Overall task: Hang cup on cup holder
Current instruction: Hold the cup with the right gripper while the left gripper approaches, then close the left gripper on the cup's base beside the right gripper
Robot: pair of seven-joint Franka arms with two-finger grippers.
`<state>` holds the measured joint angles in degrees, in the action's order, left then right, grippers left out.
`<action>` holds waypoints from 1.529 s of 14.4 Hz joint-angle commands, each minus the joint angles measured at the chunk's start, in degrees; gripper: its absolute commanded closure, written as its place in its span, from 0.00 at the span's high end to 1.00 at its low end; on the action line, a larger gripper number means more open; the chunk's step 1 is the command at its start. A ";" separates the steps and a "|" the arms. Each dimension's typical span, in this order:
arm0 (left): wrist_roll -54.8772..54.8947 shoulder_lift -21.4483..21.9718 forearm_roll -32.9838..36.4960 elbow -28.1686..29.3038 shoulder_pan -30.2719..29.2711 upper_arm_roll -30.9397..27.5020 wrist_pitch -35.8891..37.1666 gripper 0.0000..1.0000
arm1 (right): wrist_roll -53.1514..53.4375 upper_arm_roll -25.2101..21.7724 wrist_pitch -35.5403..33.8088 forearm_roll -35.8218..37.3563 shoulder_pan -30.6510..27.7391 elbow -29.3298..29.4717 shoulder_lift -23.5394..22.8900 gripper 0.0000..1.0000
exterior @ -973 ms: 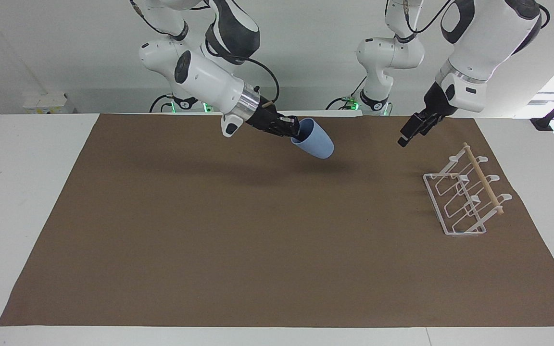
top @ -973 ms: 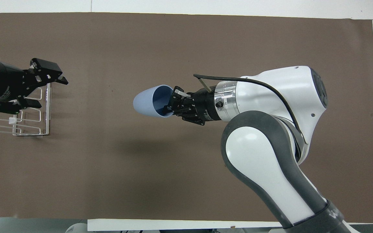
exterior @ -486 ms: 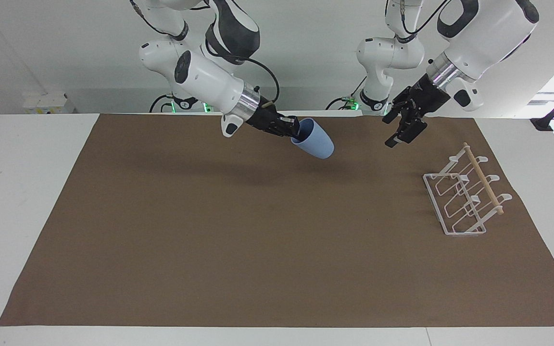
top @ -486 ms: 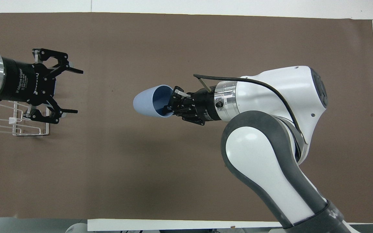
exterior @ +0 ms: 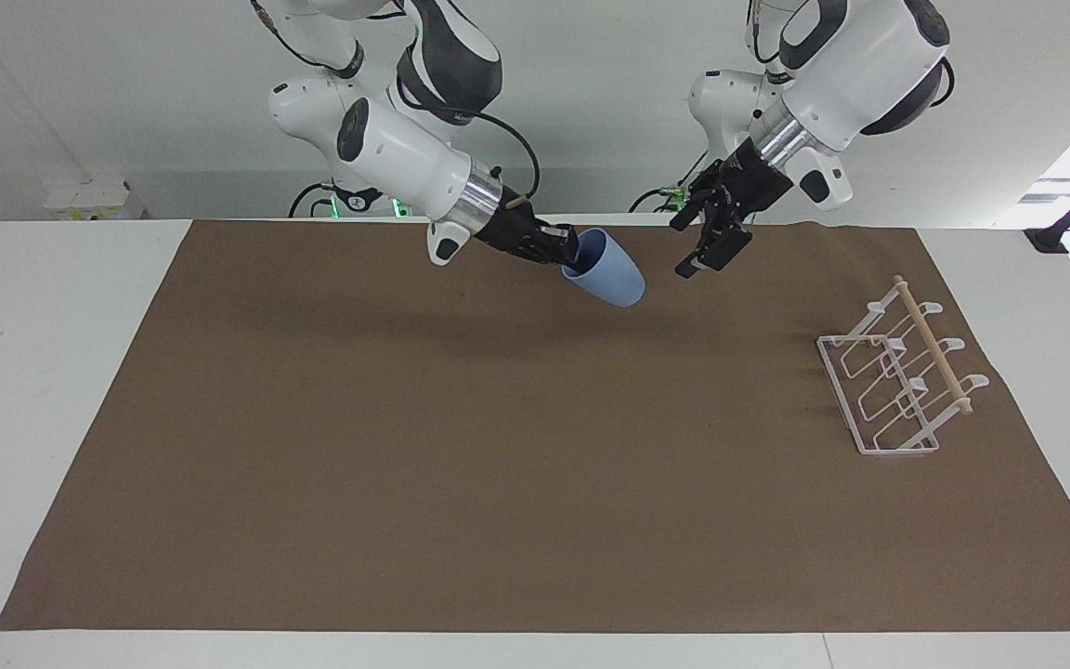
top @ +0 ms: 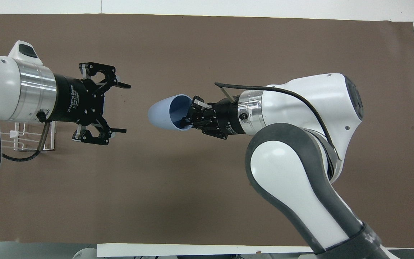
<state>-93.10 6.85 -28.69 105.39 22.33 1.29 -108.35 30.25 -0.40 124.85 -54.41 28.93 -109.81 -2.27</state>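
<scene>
The light-blue cup [exterior: 611, 275] hangs tilted in the air over the brown mat, mouth toward the right arm; it also shows in the overhead view [top: 160, 115]. My right gripper [exterior: 572, 253] is shut on the cup's rim, one finger inside the mouth [top: 189, 117]. My left gripper [exterior: 688, 249] is open and empty in the air, a short gap from the cup's closed bottom and pointing at it [top: 127, 108]. The white wire cup holder [exterior: 897, 381] with its wooden dowel stands empty at the left arm's end of the mat. In the overhead view the left arm mostly covers the holder [top: 13, 134].
A brown mat [exterior: 498, 465] covers most of the white table [exterior: 33, 418]. Nothing else lies on it. The right arm's elbow reaches over the mat toward the right arm's end [top: 293, 172].
My left gripper has swung away from above the cup holder toward the cup and now faces its bottom with fingers spread. The right arm and cup have not moved.
</scene>
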 commanded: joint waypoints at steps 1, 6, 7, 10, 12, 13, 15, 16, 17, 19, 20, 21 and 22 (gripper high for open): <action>-0.50 3.25 -0.93 4.73 2.10 0.03 -3.44 1.00 | 0.33 0.22 0.31 -1.23 -0.19 -0.14 0.07 0.00; -7.85 2.46 -0.93 7.98 5.61 0.82 -12.90 1.00 | 0.33 0.22 0.22 -1.22 -0.19 -0.23 0.16 0.00; -10.32 2.03 -0.75 8.34 6.14 0.82 -15.98 1.00 | 0.42 0.22 0.22 -1.23 -0.19 -0.23 0.16 0.00; -12.80 0.18 -0.75 8.26 7.11 0.82 -18.73 1.00 | 0.42 0.22 0.22 -1.23 -0.19 -0.23 0.16 0.00; -14.03 -0.87 -0.75 8.26 8.43 0.82 -20.75 1.00 | 0.42 0.14 0.22 -1.23 -0.19 -0.23 0.16 0.00; -14.39 -1.14 -0.75 8.26 8.87 0.82 -21.54 1.00 | 0.42 0.14 0.22 -1.14 -0.19 -0.23 0.16 0.00; -14.65 -2.10 -0.75 8.26 9.83 0.82 -22.60 1.00 | 0.42 0.22 0.22 -1.23 -0.19 -0.23 0.16 0.00; -14.83 -2.28 -0.84 8.26 9.93 0.91 -22.87 1.00 | 0.42 0.22 0.22 -1.23 -0.19 -0.23 0.16 0.00; -15.00 -2.89 -0.75 8.26 10.36 0.91 -23.39 1.00 | 0.42 0.22 0.22 -1.23 -0.19 -0.23 0.16 0.00; -15.88 -3.86 -0.84 8.26 11.42 0.91 -25.15 0.98 | 0.42 0.22 0.22 -1.23 -0.19 -0.23 0.16 0.00; -15.89 -4.21 -0.84 8.17 11.42 0.91 -25.24 0.93 | 0.42 0.14 0.22 -1.14 -0.27 -0.23 0.16 0.00; -16.06 -4.30 -0.84 8.26 11.42 0.91 -25.16 0.85 | 0.42 0.22 0.22 -1.22 -0.19 -0.23 0.16 0.00; -16.06 -4.30 -0.84 8.17 11.42 0.91 -25.07 0.80 | 0.42 0.22 0.22 -1.14 -0.19 -0.23 0.16 0.00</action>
<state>-108.25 2.90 -28.83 112.95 32.81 2.70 -131.37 30.26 -0.91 125.22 -54.40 28.80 -109.97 -2.58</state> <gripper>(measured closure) 0.137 0.952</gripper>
